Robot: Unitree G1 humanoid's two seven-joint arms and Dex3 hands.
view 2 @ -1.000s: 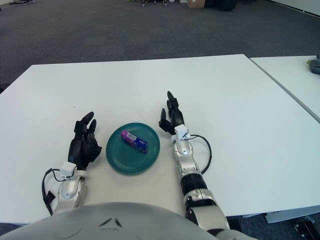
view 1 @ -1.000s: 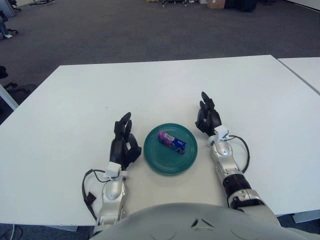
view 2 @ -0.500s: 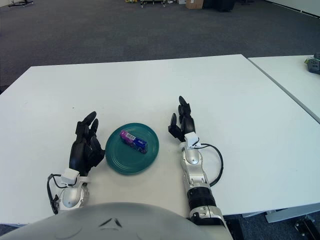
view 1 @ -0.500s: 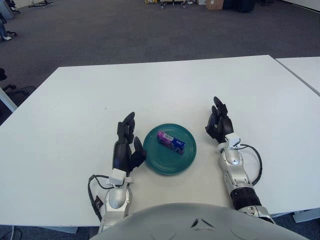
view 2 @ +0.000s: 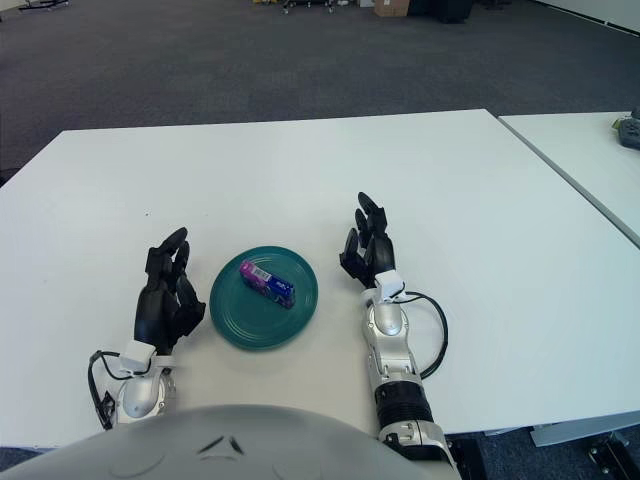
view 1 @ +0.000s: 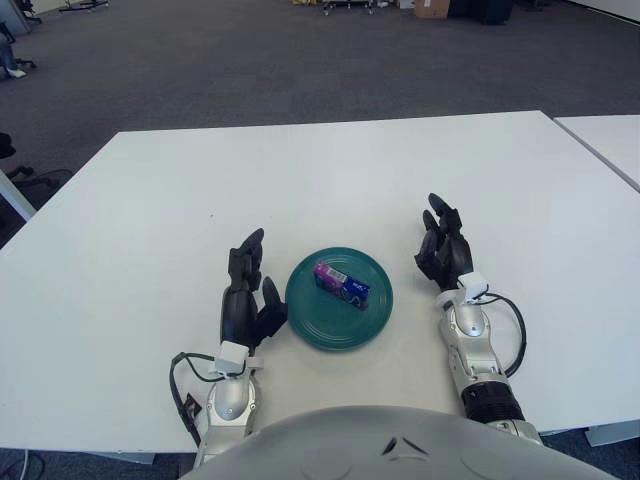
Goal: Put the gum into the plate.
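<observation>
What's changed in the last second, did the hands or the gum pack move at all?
The right hand has pulled away from the green plate, shifting to the robot's right and back toward the body. The left hand drew back slightly toward the body. Both are open and hold nothing. The purple gum pack lies in the plate as before, and the plate stayed put on the white table.
</observation>
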